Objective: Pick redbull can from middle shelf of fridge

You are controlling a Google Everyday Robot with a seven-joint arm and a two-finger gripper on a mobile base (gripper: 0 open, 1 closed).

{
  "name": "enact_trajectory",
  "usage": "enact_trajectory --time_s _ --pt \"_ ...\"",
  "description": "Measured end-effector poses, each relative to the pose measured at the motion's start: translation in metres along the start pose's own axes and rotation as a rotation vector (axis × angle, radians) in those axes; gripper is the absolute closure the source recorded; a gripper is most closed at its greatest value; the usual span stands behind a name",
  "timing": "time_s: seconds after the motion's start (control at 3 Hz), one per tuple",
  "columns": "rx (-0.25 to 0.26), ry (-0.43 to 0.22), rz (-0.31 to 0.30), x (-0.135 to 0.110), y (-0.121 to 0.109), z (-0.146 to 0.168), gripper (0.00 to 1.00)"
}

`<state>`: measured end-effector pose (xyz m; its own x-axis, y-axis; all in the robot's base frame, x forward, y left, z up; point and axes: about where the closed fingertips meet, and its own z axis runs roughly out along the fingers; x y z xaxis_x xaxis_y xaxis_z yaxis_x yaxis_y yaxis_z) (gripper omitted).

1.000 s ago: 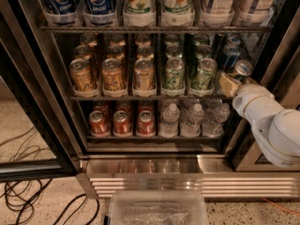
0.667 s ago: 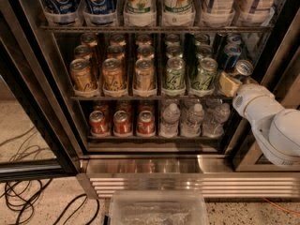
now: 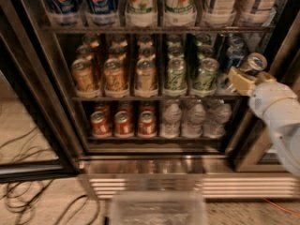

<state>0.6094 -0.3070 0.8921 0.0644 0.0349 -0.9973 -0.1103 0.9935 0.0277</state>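
At the middle shelf, the hand presses against the tilted redbull can.

The redbull can, slim with blue panels and a silver top, is tilted at the 3 o'clock end of the middle shelf in the open fridge. The gripper is at the can's 7 o'clock, just beside it.

A smooth, rounded white arm is seen at the right, tipped by a pale tan gripper at the right end of the middle shelf.
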Motion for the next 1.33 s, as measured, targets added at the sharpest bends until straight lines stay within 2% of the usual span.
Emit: enact_trajectory --time_s 0.33,0.67,1.0,1.33 --pt "0.000 0.000 0.000 0.000 0.003 0.000 1.00" --pt "-0.037 -0.071 -0.025 -0.029 0.015 -0.011 1.00" --pt "-0.078 -0.214 -0.152 -0.073 0.000 -0.065 1.00" --pt "-0.164 -0.373 -0.227 -0.153 0.016 -0.124 1.00"
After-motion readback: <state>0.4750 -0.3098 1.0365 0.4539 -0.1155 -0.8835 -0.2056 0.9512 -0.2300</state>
